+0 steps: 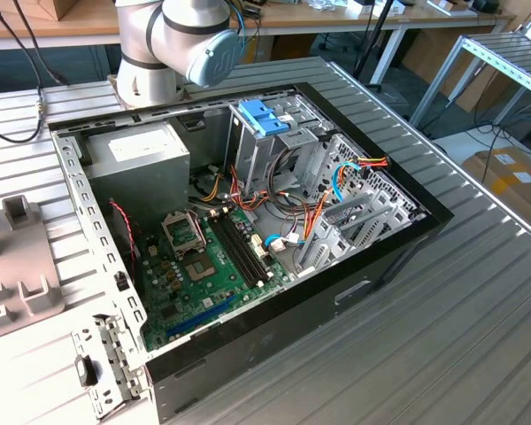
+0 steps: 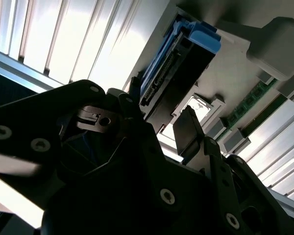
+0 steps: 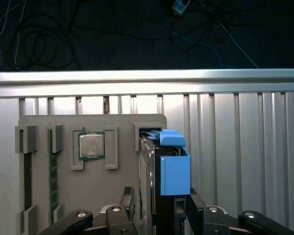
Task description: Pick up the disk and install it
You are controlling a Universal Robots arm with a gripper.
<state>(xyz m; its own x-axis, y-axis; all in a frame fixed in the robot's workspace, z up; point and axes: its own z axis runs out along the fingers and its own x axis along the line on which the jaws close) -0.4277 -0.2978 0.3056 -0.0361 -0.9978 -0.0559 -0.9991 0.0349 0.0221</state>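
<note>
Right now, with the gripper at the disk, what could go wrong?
The disk stands on edge in a slot of the grey holder; a tilted pull by the gripper may jam it.
The processor chip sits in the same holder; a jolt could shift it.
Loose cables in the computer case could snag the disk.

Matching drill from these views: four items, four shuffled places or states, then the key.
Items
1. disk
2. processor chip
3. memory stick
4. power supply

Places or states
A. lying flat in a square recess of the grey tray
B. grey box in a corner of the open computer case
C. standing on edge in a tray slot, blue carrier around it
D. green strip in a narrow tray slot

Pairs: 1-C, 2-A, 3-D, 4-B
</note>
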